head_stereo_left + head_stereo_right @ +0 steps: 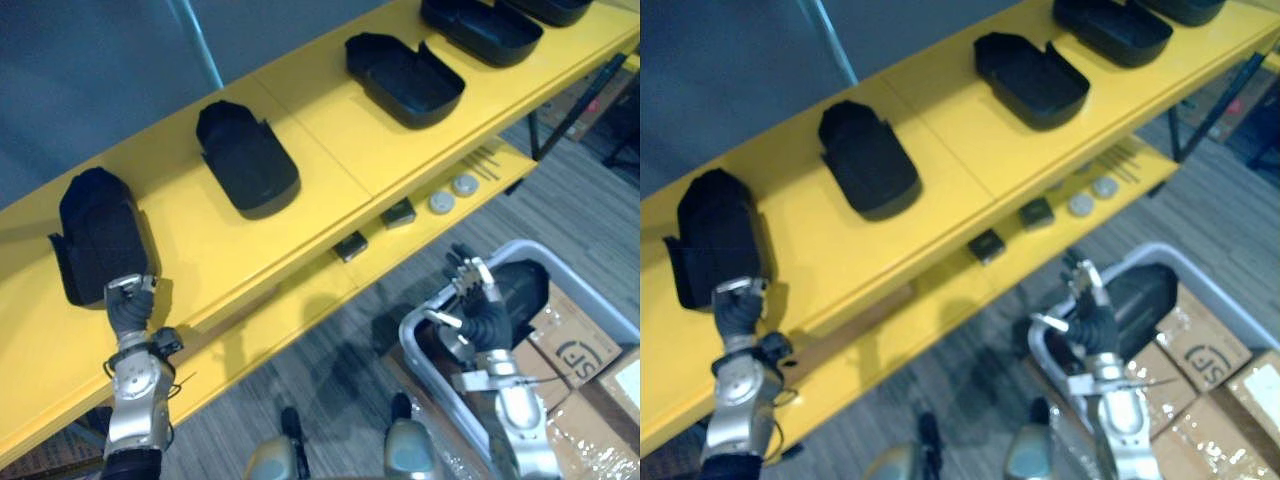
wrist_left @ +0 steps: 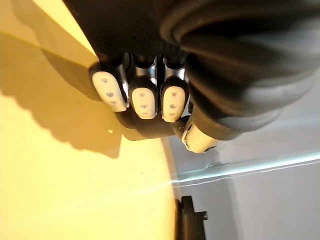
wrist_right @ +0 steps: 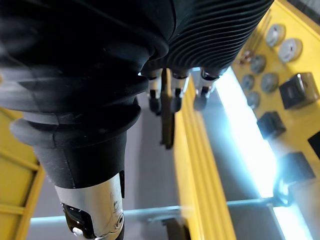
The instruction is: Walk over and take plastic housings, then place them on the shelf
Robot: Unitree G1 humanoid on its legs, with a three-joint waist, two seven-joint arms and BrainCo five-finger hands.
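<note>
Several black plastic housings lie in a row on the yellow shelf's top board [image 1: 330, 140]: the leftmost housing [image 1: 95, 235], a second housing [image 1: 245, 158], a third housing [image 1: 405, 78] and more further right. My left hand [image 1: 130, 300] is at the near end of the leftmost housing. Its fingers [image 2: 142, 97] are closed on the housing. My right hand [image 1: 478, 300] is open, fingers straight and spread, above a grey bin [image 1: 600, 310]. In the bin lies another black housing [image 1: 522, 285].
The shelf's lower board [image 1: 300, 300] carries two small black blocks [image 1: 350, 245] and two round discs [image 1: 441, 202]. Cardboard boxes [image 1: 575, 345] stand in the bin on the striped floor. A dark frame leg [image 1: 560, 120] stands at the right.
</note>
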